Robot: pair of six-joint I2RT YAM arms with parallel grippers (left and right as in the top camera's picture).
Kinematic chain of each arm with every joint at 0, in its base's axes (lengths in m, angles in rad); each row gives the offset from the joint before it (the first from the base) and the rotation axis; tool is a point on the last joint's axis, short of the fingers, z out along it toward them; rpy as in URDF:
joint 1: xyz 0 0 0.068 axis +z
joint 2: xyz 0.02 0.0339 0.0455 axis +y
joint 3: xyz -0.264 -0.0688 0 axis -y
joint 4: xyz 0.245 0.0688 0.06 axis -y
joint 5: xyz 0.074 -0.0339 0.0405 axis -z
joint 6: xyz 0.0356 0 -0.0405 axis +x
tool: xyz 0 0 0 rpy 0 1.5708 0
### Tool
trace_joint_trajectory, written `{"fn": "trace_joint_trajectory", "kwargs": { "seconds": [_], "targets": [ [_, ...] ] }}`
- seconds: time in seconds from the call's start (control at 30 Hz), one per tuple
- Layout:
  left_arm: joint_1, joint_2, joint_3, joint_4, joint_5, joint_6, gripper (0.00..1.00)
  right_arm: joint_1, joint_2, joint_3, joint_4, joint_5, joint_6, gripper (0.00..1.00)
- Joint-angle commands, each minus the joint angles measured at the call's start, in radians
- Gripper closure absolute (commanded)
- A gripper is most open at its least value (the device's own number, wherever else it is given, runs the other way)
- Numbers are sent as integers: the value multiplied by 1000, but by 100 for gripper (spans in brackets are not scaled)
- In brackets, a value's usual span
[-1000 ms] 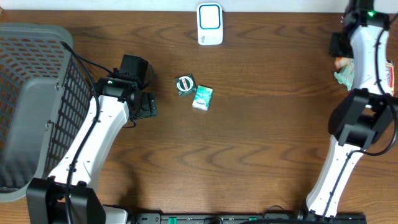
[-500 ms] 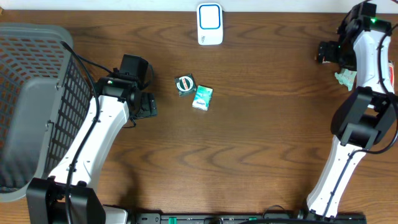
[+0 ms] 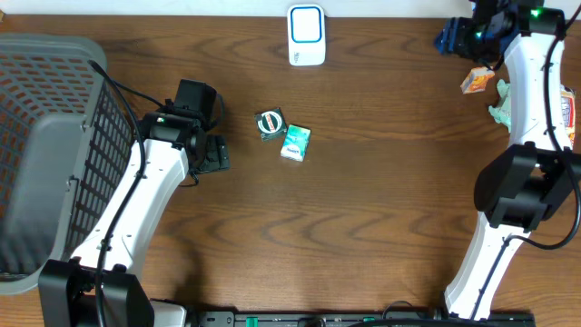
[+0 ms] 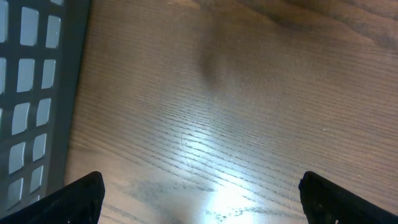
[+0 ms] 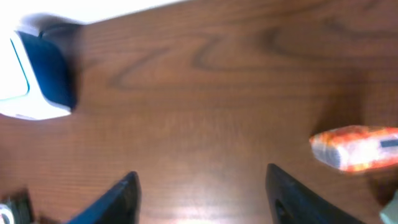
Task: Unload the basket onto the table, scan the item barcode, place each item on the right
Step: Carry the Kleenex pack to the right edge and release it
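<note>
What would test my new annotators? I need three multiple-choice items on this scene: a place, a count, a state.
1. Where on the table does the white-and-blue scanner stand? A) near edge B) far edge, mid-width C) left edge
2. How many small items lie mid-table? A) one B) two C) four
3. The left gripper is: A) open, empty B) shut on a box C) shut on a packet
Key: B, it stands opposite the arms' bases; B, a square dark green packet and a teal box; A, its fingers stand wide over bare wood.
</note>
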Motion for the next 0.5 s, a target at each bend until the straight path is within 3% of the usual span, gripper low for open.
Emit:
{"fn": "trace_joint_trajectory", "kwargs": {
  "seconds": [0.0, 0.17, 0.47],
  "targets": [
    [5, -13, 4, -5, -9, -5, 2, 7, 38, -1, 51, 117, -3, 47],
    [5, -13, 4, -5, -9, -5, 2, 4, 113, -1, 130, 268, -12, 54],
    [5, -13, 4, -5, -9, -5, 2, -24, 196, -2, 140, 395, -25, 50]
  ]
}}
